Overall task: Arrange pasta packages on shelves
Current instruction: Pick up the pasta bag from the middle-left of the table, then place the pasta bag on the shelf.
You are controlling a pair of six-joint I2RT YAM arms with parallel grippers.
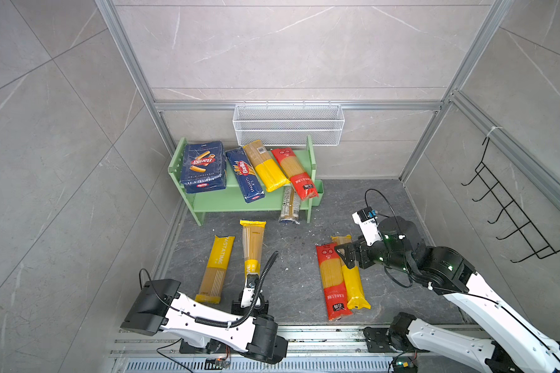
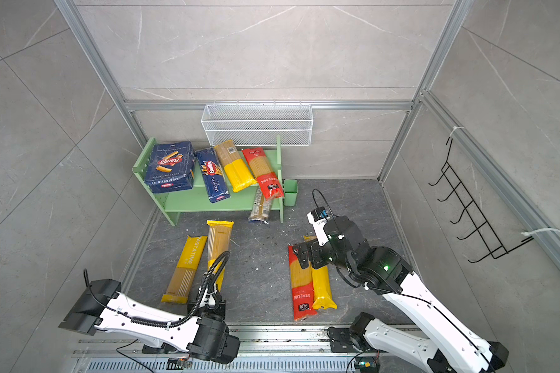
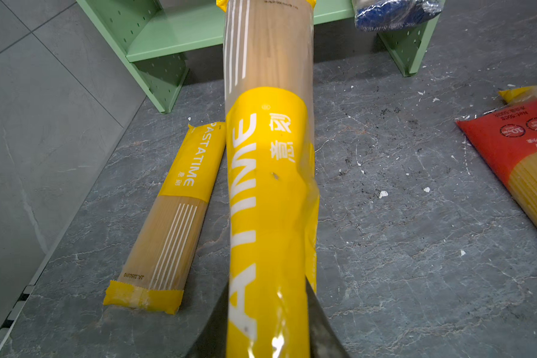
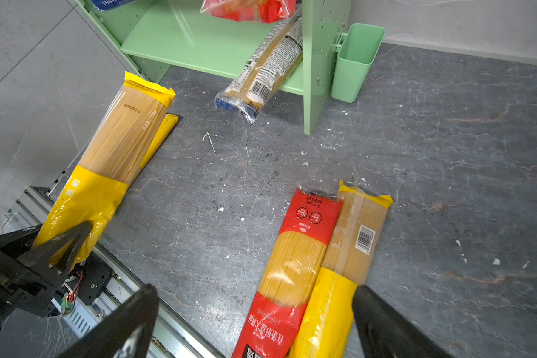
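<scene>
Yellow-ended clear PASTATIME spaghetti bag (image 1: 252,245): gripped at its near yellow end and pointed lengthwise at the pale green two-tier shelf unit (image 1: 220,201). The gripped end is raised off the dark grey marbled surface (image 1: 291,258); contact at the far end cannot be told.
Left tool (image 3: 267,305): clamped tight on that yellow end, with one black finger seen on each side of the film.
Right tool (image 4: 255,296): spread wide and empty, hovering above a red-ended spaghetti bag (image 4: 295,263) and a yellow-ended barcoded bag (image 4: 354,248), which lie touching side by side on the surface.
Step judged: the held bag is being carried to the shelf unit.
Doing it well: the far end should be lifted above the lower board's front edge before the bag is slid in. The bare stretch of lower board beside the overhanging clear blue-ended pack (image 1: 290,206) looks the likeliest place. Sagging is to be expected from an end grip, so a slow, level feed is advised, with release only once most of the length is supported.
Upper board: crowded with dark blue Barilla boxes (image 1: 202,164) and long packs (image 1: 265,166).
Left on the surface: a second PASTATIME bag (image 1: 215,268), just beside the held one.
</scene>
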